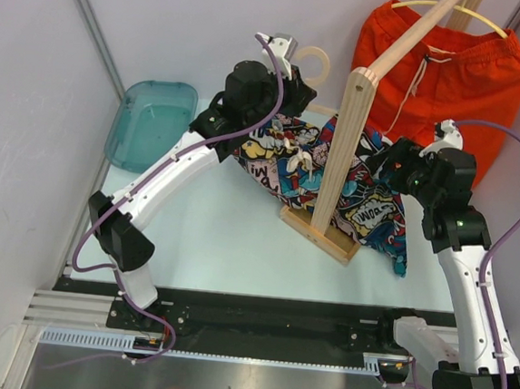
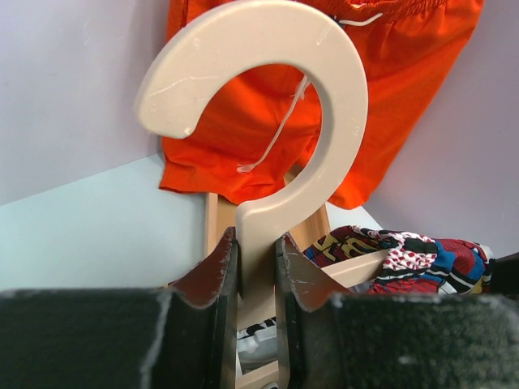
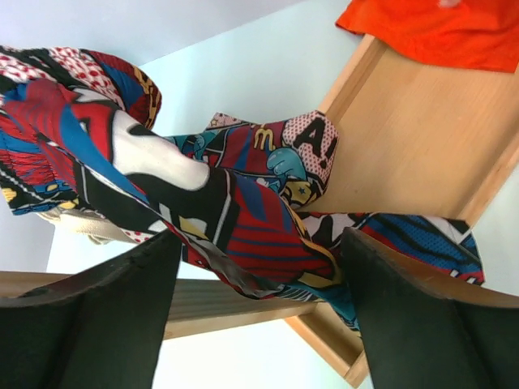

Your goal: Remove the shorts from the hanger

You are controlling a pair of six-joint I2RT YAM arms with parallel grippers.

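**Hanger pinched by left claw, print shorts in the mouth of the right claw**

Top view: the comic-print shorts (image 1: 282,155) hang in the air from the held hanger, behind the post of the wooden stand (image 1: 343,156). They stretch from the left claw (image 2: 254,259) across to the right claw (image 3: 261,243).

The orange shorts (image 1: 453,75) hang well behind, on a yellow hanger (image 1: 489,23) at the far end of the stand's rail. A teal bin (image 1: 148,126) sits at far left.

Left claw: I see it pressed together on the neck of the cream hanger (image 2: 336,89), just below the hook, which stands upright above the fingers (image 2: 212,279). The hanger's arm runs off to the right, under the print fabric.

Right claw: spread wide. A fold of the print shorts lies in the gap and reaches both black fingers (image 3: 113,316). I cannot tell whether they press on it. The stand's base board is just behind the fabric.
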